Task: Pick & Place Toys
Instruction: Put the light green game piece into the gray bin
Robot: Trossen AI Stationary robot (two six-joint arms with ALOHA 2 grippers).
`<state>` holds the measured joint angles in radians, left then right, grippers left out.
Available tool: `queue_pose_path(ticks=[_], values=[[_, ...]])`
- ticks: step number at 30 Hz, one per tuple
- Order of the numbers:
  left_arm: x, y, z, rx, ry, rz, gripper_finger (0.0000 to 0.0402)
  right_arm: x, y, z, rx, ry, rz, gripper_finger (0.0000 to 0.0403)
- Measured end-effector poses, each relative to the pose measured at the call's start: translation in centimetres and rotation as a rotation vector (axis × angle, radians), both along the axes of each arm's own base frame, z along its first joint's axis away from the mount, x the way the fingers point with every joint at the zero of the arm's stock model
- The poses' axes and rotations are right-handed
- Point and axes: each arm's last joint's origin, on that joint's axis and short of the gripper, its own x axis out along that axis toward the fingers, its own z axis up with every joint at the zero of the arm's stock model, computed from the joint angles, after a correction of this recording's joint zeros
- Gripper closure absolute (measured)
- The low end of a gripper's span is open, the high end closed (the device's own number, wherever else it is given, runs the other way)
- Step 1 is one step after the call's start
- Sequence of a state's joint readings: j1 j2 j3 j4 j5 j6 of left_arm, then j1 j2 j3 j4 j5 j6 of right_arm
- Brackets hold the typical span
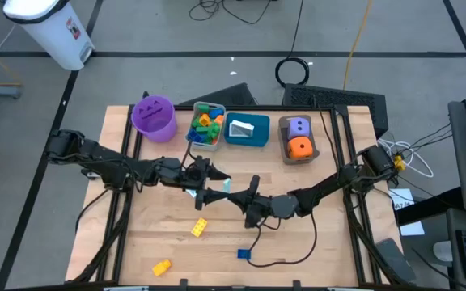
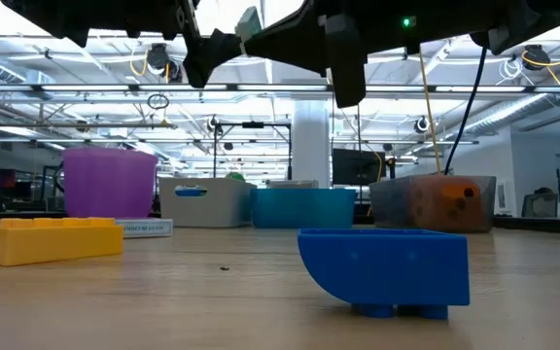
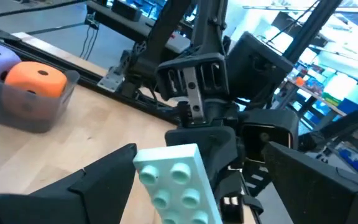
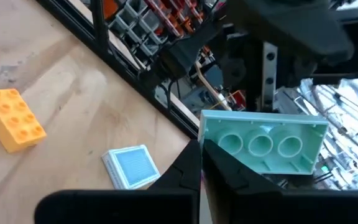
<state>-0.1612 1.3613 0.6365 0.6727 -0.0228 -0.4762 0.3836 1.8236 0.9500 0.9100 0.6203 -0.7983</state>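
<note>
A pale mint brick [image 1: 227, 185] hangs in the air over the table's middle, between my two grippers. My right gripper [image 1: 241, 192] comes from the right and is shut on it. The brick's hollow underside [image 4: 263, 143] faces the right wrist camera. My left gripper [image 1: 215, 178] comes from the left and is open. Its fingers stand on either side of the brick's studded face [image 3: 173, 180], and I cannot tell whether one finger touches it. In the low view the brick [image 2: 249, 19] shows at the top, well above the table. My right gripper holds the brick at one short end [image 4: 205, 127]. One finger [image 4: 235, 165] lies over the hollow underside and the other [image 4: 182, 177] is outside the end. The fingers come about level from the table's right. The brick is lifted clear, on edge, studs toward the left arm.
On the table lie a yellow brick [image 1: 201, 227], a second yellow brick [image 1: 162, 267], a blue brick [image 1: 244, 255] and a white-blue card [image 4: 129, 167]. At the far edge stand a purple bucket [image 1: 154, 115], a grey bin [image 1: 206, 127], a teal bin [image 1: 247, 129] and a see-through grey bin with the dice [image 1: 299, 139].
</note>
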Motion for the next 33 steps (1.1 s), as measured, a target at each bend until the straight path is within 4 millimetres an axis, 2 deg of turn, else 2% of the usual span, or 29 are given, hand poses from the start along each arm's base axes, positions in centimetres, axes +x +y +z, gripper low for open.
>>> queue_pose_path(ticks=[7, 13, 17, 26, 33], values=[[0.8, -0.4, -1.0, -0.011, -0.004, -0.049, 0.0057, 0.0, 0.1, 0.4, -0.017, -0.03, 0.047, 0.0403], [2.1, 0.1, -2.3, -0.053, -0.036, -0.092, 0.0112, 0.0, 0.1, 0.5, -0.018, -0.034, 0.047, 0.0403], [2.1, 0.6, -2.1, -0.067, -0.054, -0.123, 0.0143, 0.0, 0.1, 0.3, -0.023, -0.023, 0.045, 0.0403], [2.0, 0.4, -1.8, -0.046, -0.065, -0.168, 0.0195, 0.0, 0.2, 0.3, -0.023, -0.022, 0.047, 0.0403], [2.0, 0.4, -1.9, -0.048, -0.061, -0.17, 0.0251, 0.0, 0.2, 0.3, -0.024, -0.021, 0.044, 0.0402]])
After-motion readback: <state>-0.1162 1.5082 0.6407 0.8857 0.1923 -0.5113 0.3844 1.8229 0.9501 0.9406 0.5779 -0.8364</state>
